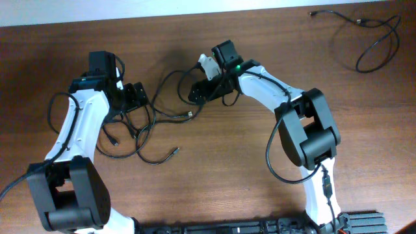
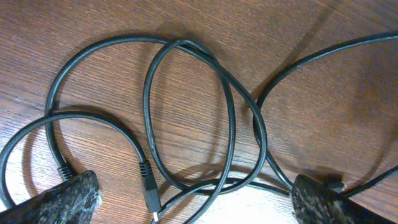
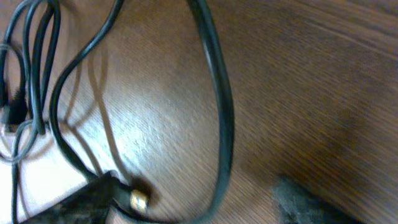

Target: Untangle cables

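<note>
One lone cable (image 1: 361, 23) well apart from tangled cables (image 2: 147, 112).

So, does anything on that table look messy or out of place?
A snarl of black cables lies left of centre, loops crossing each other; one more cable sits alone in the far right corner. Nothing looks broken.

Desk (image 1: 214, 195): brown wood-grain top, grain running left to right, fills most of the overhead view. Light is even and casts soft shadows. Pale glare patches show on the wood in both wrist views.
</note>
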### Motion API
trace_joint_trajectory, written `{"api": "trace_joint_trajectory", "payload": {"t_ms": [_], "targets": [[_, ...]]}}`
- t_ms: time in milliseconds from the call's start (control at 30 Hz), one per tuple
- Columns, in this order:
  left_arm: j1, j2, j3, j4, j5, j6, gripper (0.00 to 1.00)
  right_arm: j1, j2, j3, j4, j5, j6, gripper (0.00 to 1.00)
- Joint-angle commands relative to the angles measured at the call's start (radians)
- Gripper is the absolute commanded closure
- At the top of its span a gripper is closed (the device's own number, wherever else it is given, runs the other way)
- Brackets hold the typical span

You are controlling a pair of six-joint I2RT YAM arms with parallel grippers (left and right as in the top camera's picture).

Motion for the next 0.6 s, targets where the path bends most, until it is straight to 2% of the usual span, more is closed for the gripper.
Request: {"api": "trace_joint_trajectory", "payload": {"t_ms": [0, 33, 67, 133, 233, 367, 467, 567], "targets": [[0.000, 0.017, 0.001, 0.006, -0.018, 0.004, 0.01, 0.028, 0.021, -0.008, 0.047, 0.025, 0.040, 0.41], [0.000, 0.024, 0.001, 0.010, -0.017, 0.004, 0.00, 0.033, 0.030, -0.008, 0.057, 0.027, 0.062, 0.49], [0.000, 0.041, 0.001, 0.017, -0.016, -0.008, 0.00, 0.038, 0.038, -0.008, 0.061, 0.029, 0.075, 0.69], [-0.002, 0.085, 0.001, 0.025, -0.013, -0.008, 0.05, 0.047, 0.056, -0.009, 0.050, 0.029, 0.079, 0.88], [-0.002, 0.145, 0.001, 0.038, 0.013, -0.112, 0.13, 0.048, 0.060, -0.009, 0.030, 0.029, 0.079, 0.91], [-0.010, 0.206, 0.001, 0.134, 0.124, -0.177, 0.13, 0.048, 0.060, -0.009, 0.001, 0.029, 0.079, 0.91], [-0.042, 0.248, 0.001, 0.228, 0.140, -0.254, 0.07, 0.048, 0.060, -0.009, -0.025, 0.029, 0.079, 0.91], [-0.070, 0.267, 0.001, 0.290, 0.140, -0.256, 0.14, 0.048, 0.060, -0.009, -0.028, 0.029, 0.078, 0.91]]}}
